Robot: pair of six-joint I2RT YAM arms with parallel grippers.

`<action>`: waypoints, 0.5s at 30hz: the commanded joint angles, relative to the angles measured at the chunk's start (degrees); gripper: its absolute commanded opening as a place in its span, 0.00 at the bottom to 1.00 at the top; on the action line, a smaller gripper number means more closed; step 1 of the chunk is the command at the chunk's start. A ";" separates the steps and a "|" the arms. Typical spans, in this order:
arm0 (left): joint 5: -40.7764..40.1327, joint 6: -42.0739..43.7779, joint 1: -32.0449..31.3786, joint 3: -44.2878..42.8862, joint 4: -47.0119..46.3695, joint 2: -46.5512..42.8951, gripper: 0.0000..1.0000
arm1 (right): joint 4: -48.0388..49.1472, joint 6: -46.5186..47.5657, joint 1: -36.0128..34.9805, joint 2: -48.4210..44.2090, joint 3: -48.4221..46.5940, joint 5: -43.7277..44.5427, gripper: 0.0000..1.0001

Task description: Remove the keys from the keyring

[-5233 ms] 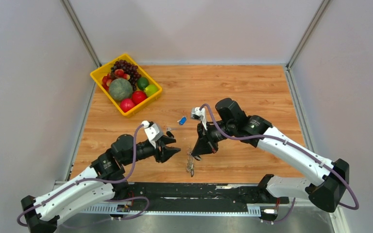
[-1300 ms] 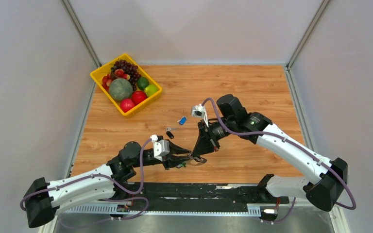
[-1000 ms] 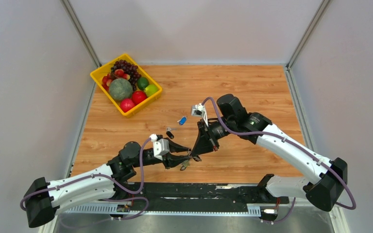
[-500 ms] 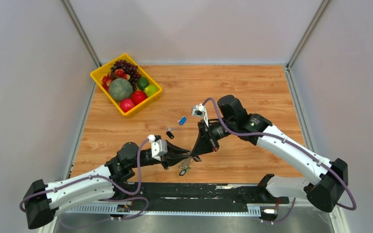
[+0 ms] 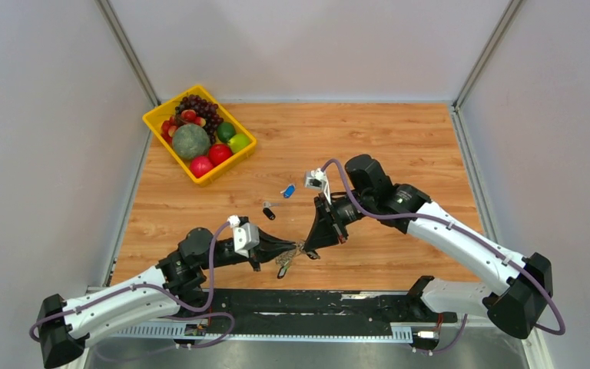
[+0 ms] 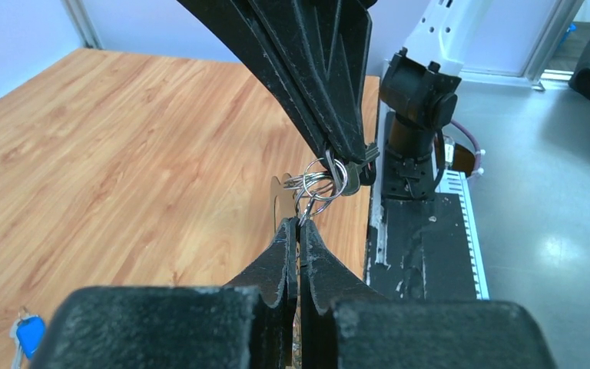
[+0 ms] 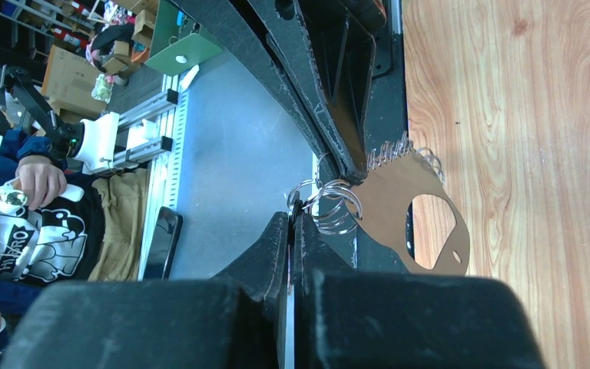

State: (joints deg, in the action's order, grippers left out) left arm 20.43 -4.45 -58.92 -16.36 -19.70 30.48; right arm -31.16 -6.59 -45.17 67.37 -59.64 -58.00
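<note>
"Looking from above, where's the keyring (image 5: 301, 249)?"
"Strung between both arms' tips above the desk (image 5: 399, 154), with the keys (image 5: 283, 269) dangling on the left arm's side. Left wrist: left fingers (image 6: 276, 257) clamp its wire, ring dead ahead. Right wrist: right fingers (image 7: 273, 246) pinch it too, equally near."

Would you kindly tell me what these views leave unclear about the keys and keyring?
Top view: the keys below both tools are too small to count.
Left wrist view: the left tool, shut, hides the bit of the keyring it pinches.
Right wrist view: the right tool covers its own grip point.
</note>
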 commanded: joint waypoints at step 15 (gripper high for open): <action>-9.24 -1.92 -0.24 -6.68 7.08 2.98 0.00 | 2.23 0.25 -1.08 0.14 4.63 1.91 0.01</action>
State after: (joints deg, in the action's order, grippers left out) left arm 15.73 -5.50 -59.55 -19.66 -11.51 32.99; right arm -29.26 -6.55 -45.50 67.26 -55.42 -55.33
